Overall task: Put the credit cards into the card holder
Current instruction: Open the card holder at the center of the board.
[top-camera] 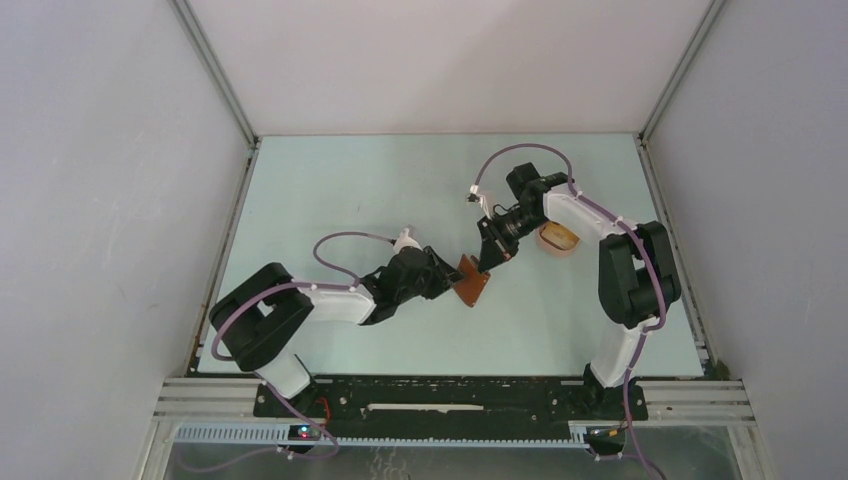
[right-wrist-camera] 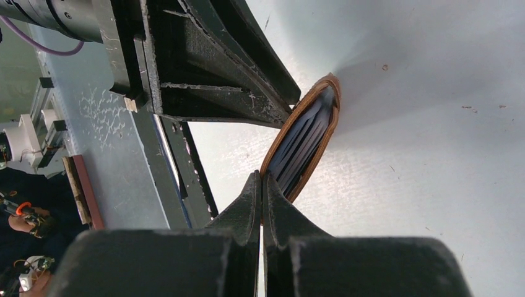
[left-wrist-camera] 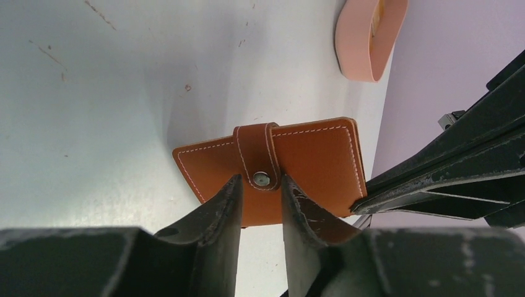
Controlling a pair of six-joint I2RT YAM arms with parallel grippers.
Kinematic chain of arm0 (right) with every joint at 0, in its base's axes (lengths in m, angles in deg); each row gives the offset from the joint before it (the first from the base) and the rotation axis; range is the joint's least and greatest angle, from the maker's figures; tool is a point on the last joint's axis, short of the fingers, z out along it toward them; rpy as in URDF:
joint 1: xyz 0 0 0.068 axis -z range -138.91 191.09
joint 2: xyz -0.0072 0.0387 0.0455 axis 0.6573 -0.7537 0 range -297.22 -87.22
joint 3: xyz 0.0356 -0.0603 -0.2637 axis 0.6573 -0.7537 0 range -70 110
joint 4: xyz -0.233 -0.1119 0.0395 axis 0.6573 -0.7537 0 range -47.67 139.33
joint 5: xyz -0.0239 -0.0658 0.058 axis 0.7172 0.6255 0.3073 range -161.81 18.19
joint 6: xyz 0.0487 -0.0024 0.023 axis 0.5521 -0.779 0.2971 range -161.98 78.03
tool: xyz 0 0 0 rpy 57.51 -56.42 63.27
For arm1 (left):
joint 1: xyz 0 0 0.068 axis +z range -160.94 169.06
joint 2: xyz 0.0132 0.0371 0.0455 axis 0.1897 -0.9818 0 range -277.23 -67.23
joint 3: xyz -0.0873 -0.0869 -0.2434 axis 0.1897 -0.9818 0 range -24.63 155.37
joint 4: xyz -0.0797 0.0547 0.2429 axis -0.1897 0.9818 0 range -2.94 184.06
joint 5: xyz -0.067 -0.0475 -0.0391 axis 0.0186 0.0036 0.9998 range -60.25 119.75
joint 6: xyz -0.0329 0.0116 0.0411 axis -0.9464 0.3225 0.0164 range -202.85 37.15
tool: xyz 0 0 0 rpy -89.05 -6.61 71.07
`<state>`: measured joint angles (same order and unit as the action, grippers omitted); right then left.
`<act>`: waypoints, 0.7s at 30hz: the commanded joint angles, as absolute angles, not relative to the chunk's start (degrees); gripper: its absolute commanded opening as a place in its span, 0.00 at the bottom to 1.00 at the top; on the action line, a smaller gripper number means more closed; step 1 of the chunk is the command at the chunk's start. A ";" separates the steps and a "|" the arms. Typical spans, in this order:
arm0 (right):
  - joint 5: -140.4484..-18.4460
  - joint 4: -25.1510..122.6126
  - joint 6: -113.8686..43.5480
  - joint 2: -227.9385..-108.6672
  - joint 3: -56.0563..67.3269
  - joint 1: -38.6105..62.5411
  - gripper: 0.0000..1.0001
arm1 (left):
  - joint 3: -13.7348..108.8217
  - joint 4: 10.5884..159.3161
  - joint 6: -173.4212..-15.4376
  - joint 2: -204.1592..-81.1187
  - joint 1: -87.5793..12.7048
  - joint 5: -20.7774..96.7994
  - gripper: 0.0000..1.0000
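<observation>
The card holder (top-camera: pixel 472 280), a reddish-brown leather wallet, is held up on edge above the table's middle. My right gripper (right-wrist-camera: pixel 261 180) is shut on the rim of one leather cover (right-wrist-camera: pixel 296 117); grey-blue pockets show between the covers. In the left wrist view the card holder (left-wrist-camera: pixel 312 158) faces me with its snap tab (left-wrist-camera: pixel 260 178) fastened. My left gripper (left-wrist-camera: pixel 260 180) has its jaws apart, one finger either side of that tab, tips against the leather. A tan-yellow credit card (top-camera: pixel 560 237) lies in the pink tray. Black cards do not show.
The pink oval tray (top-camera: pixel 545 246) sits just right of the right gripper, and shows again as the pink tray (left-wrist-camera: pixel 366 43) at the top of the left wrist view. Grey walls close in the table on the left, right and back.
</observation>
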<state>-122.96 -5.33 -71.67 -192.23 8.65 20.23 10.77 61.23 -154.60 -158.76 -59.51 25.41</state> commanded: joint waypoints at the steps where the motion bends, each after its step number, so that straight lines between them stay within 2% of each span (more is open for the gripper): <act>1: -125.68 -5.23 -71.27 -190.41 8.97 18.95 0.00 | 12.80 59.08 -155.01 -160.40 -58.81 24.54 0.30; 7: -125.68 -5.25 -71.37 -190.24 8.98 18.94 0.00 | 11.41 56.32 -156.00 -161.56 -57.93 25.61 0.17; 16: -125.95 -5.17 -71.14 -190.05 8.99 19.15 0.00 | 9.87 53.94 -156.05 -163.01 -57.12 26.67 0.14; 21: -125.54 -5.08 -71.06 -190.14 8.94 19.70 0.00 | 9.03 53.83 -154.89 -165.17 -56.64 27.16 0.02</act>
<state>-122.02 -4.02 -71.67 -192.23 8.65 19.75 10.75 53.67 -156.30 -162.82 -57.68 28.01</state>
